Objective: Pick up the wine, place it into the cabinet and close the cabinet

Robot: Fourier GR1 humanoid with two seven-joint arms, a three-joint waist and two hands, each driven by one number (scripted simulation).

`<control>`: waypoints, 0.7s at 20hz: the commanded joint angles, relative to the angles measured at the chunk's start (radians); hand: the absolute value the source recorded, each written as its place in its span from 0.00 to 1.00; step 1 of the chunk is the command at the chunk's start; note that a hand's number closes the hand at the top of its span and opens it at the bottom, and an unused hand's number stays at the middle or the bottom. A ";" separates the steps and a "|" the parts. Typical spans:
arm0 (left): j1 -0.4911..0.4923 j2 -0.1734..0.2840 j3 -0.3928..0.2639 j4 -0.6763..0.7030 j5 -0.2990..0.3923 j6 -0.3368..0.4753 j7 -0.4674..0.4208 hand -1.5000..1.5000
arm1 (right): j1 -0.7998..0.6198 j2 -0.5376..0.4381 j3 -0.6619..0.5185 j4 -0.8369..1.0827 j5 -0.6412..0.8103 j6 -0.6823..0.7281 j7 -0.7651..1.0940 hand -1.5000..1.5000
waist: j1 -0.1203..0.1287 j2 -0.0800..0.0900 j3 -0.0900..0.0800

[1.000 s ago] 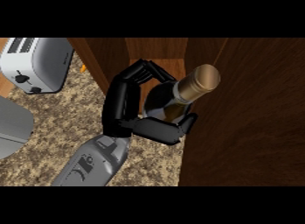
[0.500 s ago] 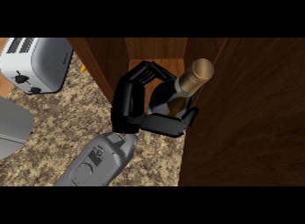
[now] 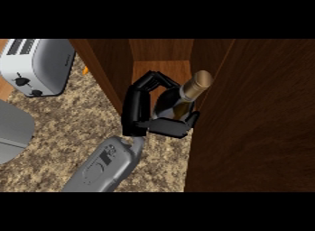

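I see one black hand (image 3: pixel 141 113) on a grey forearm, coming up from the lower edge; by its place I take it for the left. Its fingers are curled round the wine bottle (image 3: pixel 184 97), thumb across the dark glass body, the tan neck tilted up and to the right. The bottle sits at the mouth of the dark wooden cabinet (image 3: pixel 260 122), between its brown panels. On the speckled stone counter (image 3: pixel 73 122) to the left stands a boxy silver toaster (image 3: pixel 36 65).
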 commanded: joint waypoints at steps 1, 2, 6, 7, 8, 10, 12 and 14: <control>0.073 0.000 0.009 0.081 -0.027 -0.059 -0.101 1.00 | 0.009 0.029 0.060 -0.074 0.018 -0.024 0.024 0.00 | 0.006 0.000 -0.001; -0.030 0.000 0.022 0.116 -0.013 -0.026 -0.053 1.00 | 0.065 -0.006 -0.020 -0.130 -0.088 0.009 0.033 0.00 | -0.002 0.000 0.000; 0.012 0.000 -0.003 0.159 0.011 -0.002 -0.173 1.00 | 0.021 0.019 0.014 -0.068 -0.016 -0.017 0.011 0.00 | 0.002 0.001 0.000; 0.008 0.000 0.041 0.180 0.001 -0.022 -0.169 1.00 | -0.033 -0.010 -0.019 -0.089 -0.058 -0.019 0.072 0.00 | 0.003 0.001 0.000; -0.010 0.000 0.056 0.218 -0.006 -0.036 -0.177 1.00 | -0.025 -0.004 -0.019 -0.099 -0.067 -0.020 0.064 0.00 | 0.002 0.001 0.000; -0.077 0.000 0.066 0.283 0.048 -0.009 -0.220 1.00 | 0.000 0.004 0.008 -0.080 -0.037 -0.005 0.023 0.00 | -0.004 0.002 0.000; -0.087 0.000 0.148 0.319 0.045 -0.086 -0.238 1.00 | 0.019 0.003 -0.031 -0.091 -0.073 -0.002 0.016 0.00 | -0.002 0.002 0.000; -0.067 0.000 0.037 0.270 0.092 0.017 -0.239 1.00 | -0.025 0.030 0.030 -0.006 -0.006 -0.016 -0.025 0.00 | 0.001 0.001 0.000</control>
